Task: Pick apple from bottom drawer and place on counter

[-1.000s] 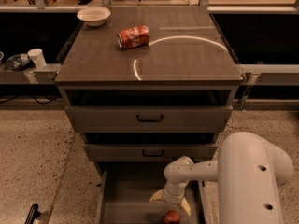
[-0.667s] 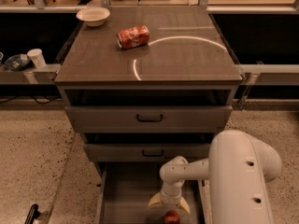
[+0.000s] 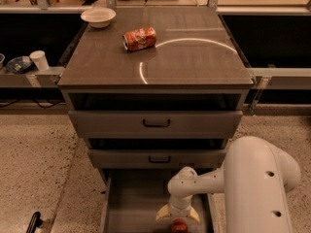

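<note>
Note that over the last second the end effector [image 3: 179,216] settles slightly lower inside the bottom drawer [image 3: 131,205]. The large white arm housing [image 3: 260,178] swings a little left and then back right. The apple [image 3: 179,225] keeps the same spot on the drawer floor throughout, at the lower edge of the view. Read the end effector as spread: its two pale fingers stand apart, one to each side, just above the apple in the picture. Treat this as the last part of the approach. The apple does not appear clamped or lifted, so the grasp and the whole carry up to the table [image 3: 194,64] likely remain to be done. On the table, a crushed soda can [image 3: 139,38] and a white bowl [image 3: 98,17] sit toward the rear left, leaving the front and right bare for the placement. Be aware of the limits of this view. The lower part of the apple and the front of the bottom drawer are cut off by the frame edge. The arm housing stands to the right of the drawer. You cannot tell whether the fingertips touch the apple or hang above it, because height over the drawer floor does not read from this angle.
</note>
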